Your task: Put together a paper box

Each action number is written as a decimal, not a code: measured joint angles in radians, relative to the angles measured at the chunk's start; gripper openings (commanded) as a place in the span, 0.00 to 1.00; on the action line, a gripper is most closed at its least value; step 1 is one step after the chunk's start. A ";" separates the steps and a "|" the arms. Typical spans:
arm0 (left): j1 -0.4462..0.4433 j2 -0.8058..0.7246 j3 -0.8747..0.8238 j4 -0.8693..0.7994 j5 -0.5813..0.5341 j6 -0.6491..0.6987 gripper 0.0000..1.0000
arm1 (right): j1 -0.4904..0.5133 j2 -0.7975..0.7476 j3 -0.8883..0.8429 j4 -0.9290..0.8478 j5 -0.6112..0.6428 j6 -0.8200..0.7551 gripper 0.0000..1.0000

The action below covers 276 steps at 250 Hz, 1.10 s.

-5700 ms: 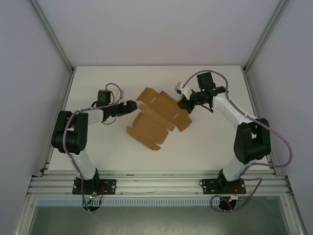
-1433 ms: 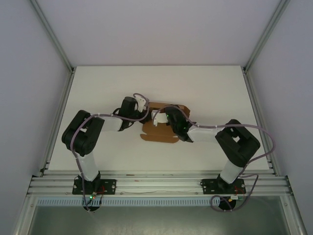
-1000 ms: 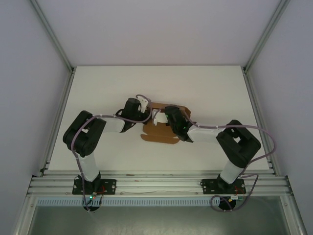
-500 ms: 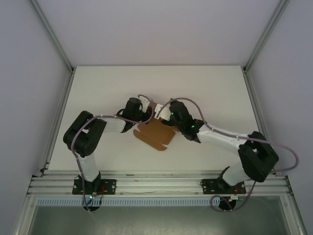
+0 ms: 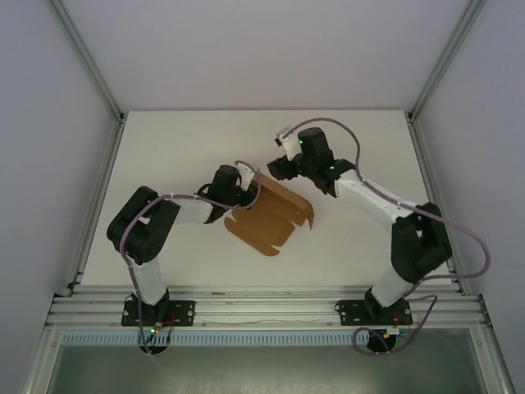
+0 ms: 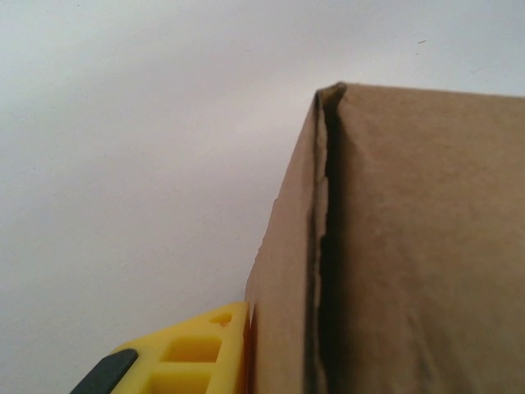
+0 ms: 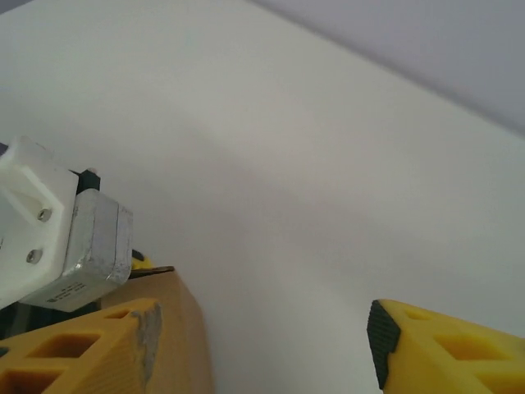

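White table (image 5: 164, 148), top view: paper box (image 5: 275, 220) lies mid-table, part-folded w/ flaps still splayed and not closed, nothing seen in it. I'd say approx half done, w/ remaining walls and closing left. Left end effector (image 5: 248, 187) sits at its far-left corner; right end effector (image 5: 279, 164) hovers just beyond, apart from it. Left wrist: one finger (image 6: 189, 357) touches a doubled wall, other hidden, so can't tell if clamped. Right wrist: fingers (image 7: 90, 345) wide apart, empty.
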 measured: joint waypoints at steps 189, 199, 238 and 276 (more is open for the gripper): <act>0.000 0.017 0.033 -0.012 0.002 -0.020 0.23 | -0.009 0.178 0.056 -0.079 -0.153 -0.002 0.44; 0.000 0.026 0.045 -0.013 0.002 -0.019 0.20 | -0.012 0.178 0.056 -0.078 -0.151 -0.003 0.44; -0.005 0.062 0.085 -0.020 -0.006 -0.023 0.00 | -0.019 0.183 0.061 -0.074 -0.145 -0.001 0.44; -0.018 0.067 0.087 -0.011 -0.064 -0.023 0.00 | -0.020 0.185 0.065 -0.068 -0.124 0.041 0.58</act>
